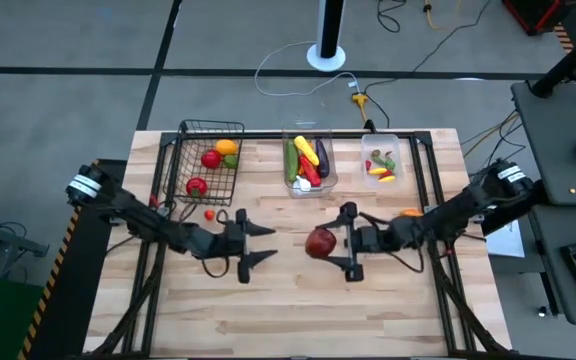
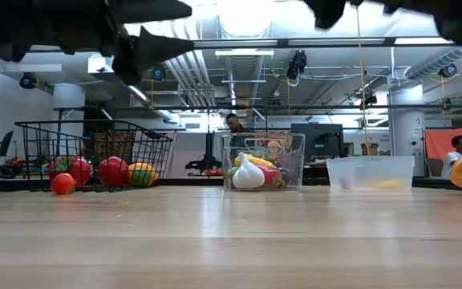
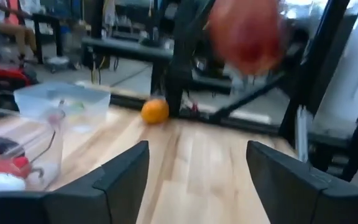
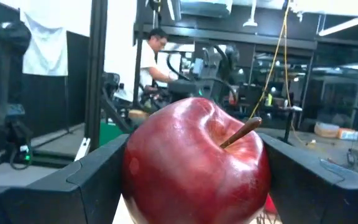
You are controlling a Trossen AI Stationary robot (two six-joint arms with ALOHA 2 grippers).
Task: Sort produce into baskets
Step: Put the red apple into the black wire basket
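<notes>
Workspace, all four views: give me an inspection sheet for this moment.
Surface: wooden table, mostly bare in front.
Job's things: wire basket, tall clear bin and shallow bin each hold produce; small tomato and orange pepper loose on the table.
Clutter: nothing seen.
Grippers: right gripper holds a red apple; left gripper open, empty.
Cables: white and yellow leads behind the table.
Surroundings: person beyond the table.

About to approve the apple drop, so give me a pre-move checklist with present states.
1. Right hand shut on red apple: ok.
2. Apple lifted off the table: ok.
3. Left hand open, holding nothing: ok.
4. Gap between the left hand and the apple: ok, apart in the high view.
5. Black wire basket has room beside its red and yellow pieces: ok.
6. Small red piece loose on the table outside the basket: not ok.
</notes>
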